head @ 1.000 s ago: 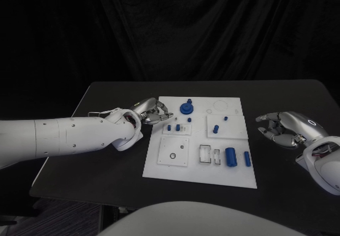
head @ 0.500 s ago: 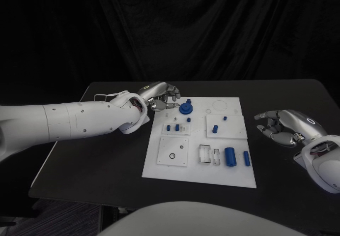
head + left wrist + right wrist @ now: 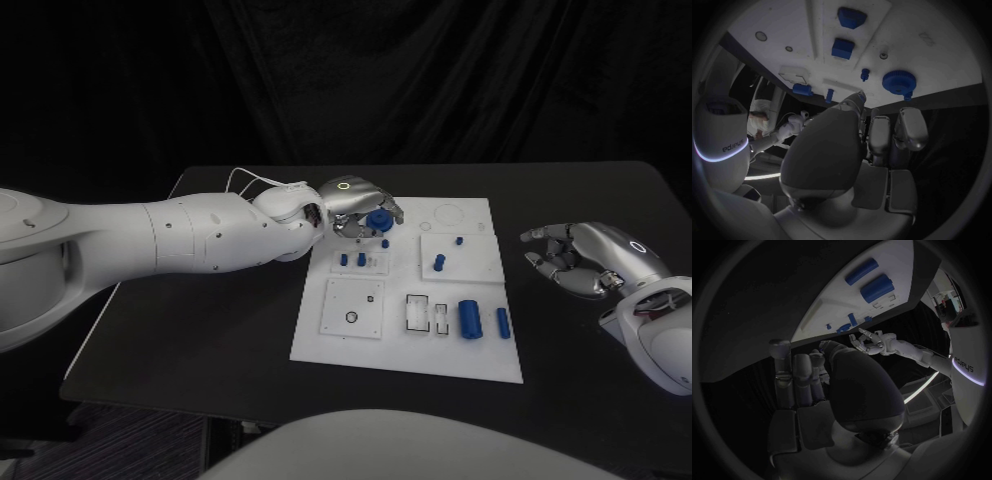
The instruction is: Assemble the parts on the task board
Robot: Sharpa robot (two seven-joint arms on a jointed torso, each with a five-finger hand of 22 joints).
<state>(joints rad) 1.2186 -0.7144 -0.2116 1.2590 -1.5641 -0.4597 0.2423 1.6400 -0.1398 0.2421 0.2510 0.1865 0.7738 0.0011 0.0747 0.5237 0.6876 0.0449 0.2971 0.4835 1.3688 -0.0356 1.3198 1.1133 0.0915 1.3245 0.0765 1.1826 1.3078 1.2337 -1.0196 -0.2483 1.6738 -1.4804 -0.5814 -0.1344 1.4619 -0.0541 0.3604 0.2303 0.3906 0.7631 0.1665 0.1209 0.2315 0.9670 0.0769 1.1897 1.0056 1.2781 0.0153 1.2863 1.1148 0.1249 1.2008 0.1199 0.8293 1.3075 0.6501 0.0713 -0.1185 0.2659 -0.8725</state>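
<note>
Knob point(image 3: 381, 218) at the board's point(image 3: 407, 355) far edge looks light, stiff, best pinched by its ridged rim; left hand point(image 3: 351, 202) hovers empty, right hand point(image 3: 584, 258) loosely curled, empty.

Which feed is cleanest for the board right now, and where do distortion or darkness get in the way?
Head view: task board evenly lit, edges straight, black surroundings; cleanest. Left wrist view: fisheye bends the board's edges; left hand blocks the middle, dim. Right wrist view: darkest; right hand in shadow, board curved near the rim.
</note>
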